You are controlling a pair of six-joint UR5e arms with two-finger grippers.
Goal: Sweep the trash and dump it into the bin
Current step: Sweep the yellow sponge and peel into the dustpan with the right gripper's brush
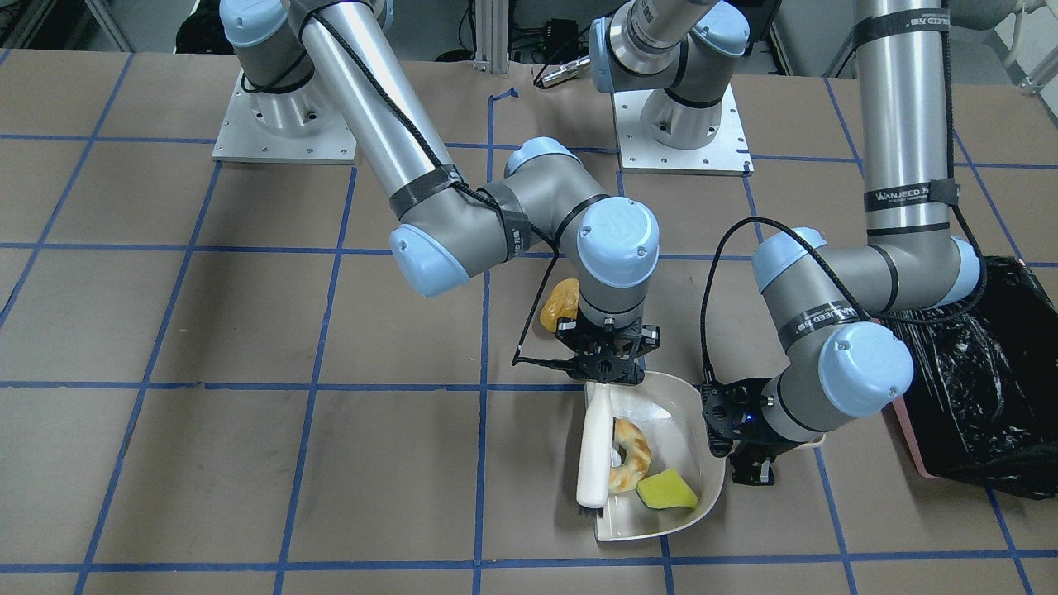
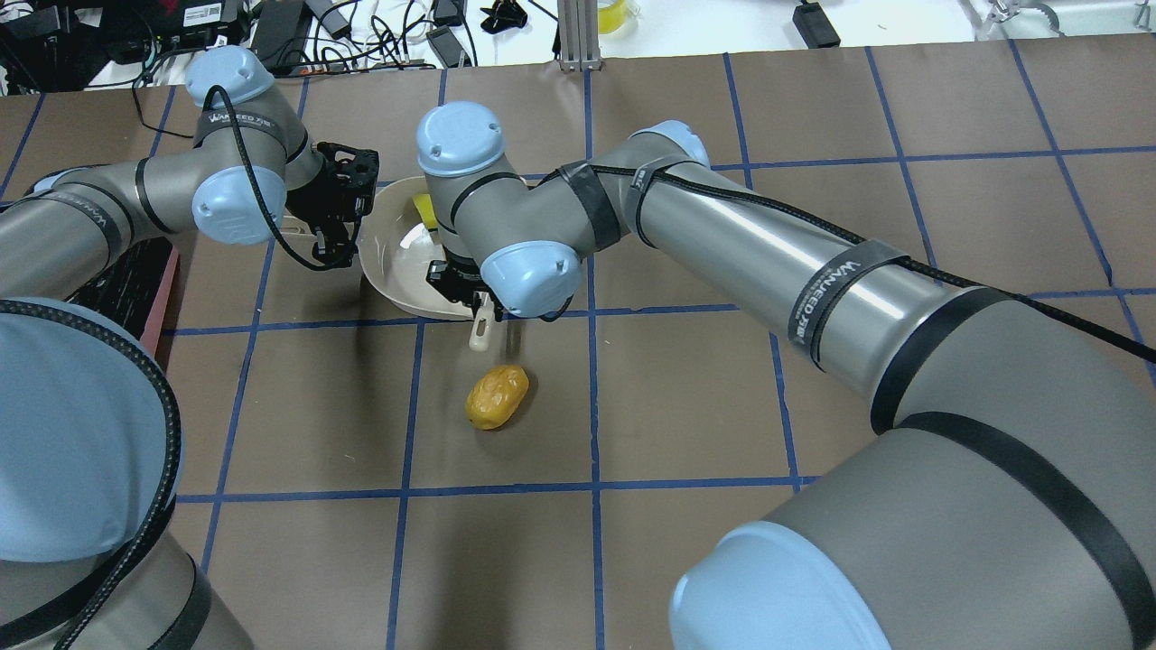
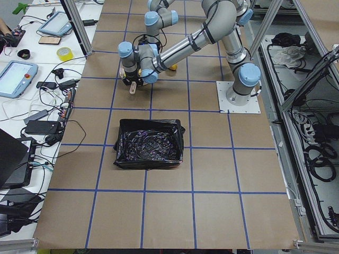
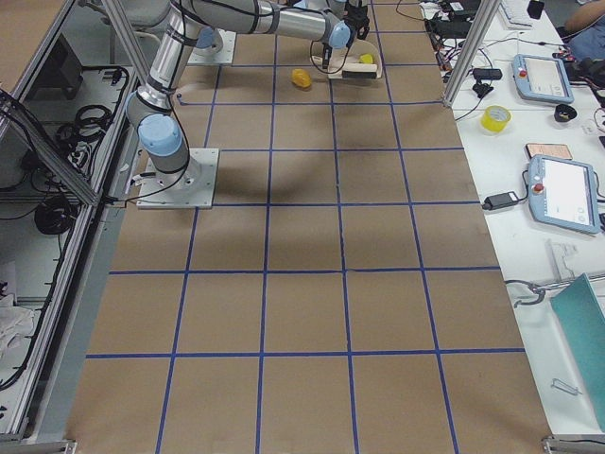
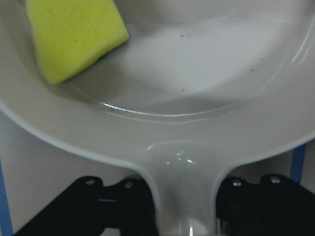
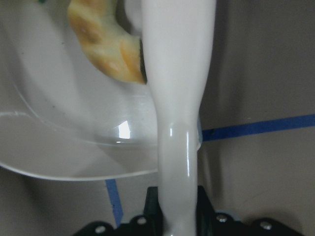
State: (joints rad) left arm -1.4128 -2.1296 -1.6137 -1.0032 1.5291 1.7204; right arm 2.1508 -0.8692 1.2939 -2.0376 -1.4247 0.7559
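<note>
Exterior front-facing view is read from its left edge across a table (image 1: 248,330) covered in brown paper with a blue tape grid. Farthest left among the objects, the golden-brown potato-like piece (image 1: 559,304) is seen on the paper, outside the dustpan and partly hidden behind the right arm's wrist; in the overhead view it is found apart from the pan, near the end of the brush handle. Next, the right gripper (image 1: 609,382) is pointed down at the pan's rim and is clamped on the handle of a white brush (image 1: 593,454), a grip confirmed in the right wrist view, where the handle is pinched between the black fingers (image 6: 152,216). The brush is laid along the pan's left side, and the tan crescent (image 1: 630,456) is pressed against it. Just beside the crescent, the yellow-green sponge wedge (image 1: 666,489) is held inside the cream dustpan (image 1: 678,413). Further right, the left gripper (image 1: 756,463) is closed around the dustpan's handle, as shown in the left wrist view. At the right edge, the pink bin (image 1: 909,434), lined with a crinkled black bag, is set on the table beyond the left arm's wrist.
</note>
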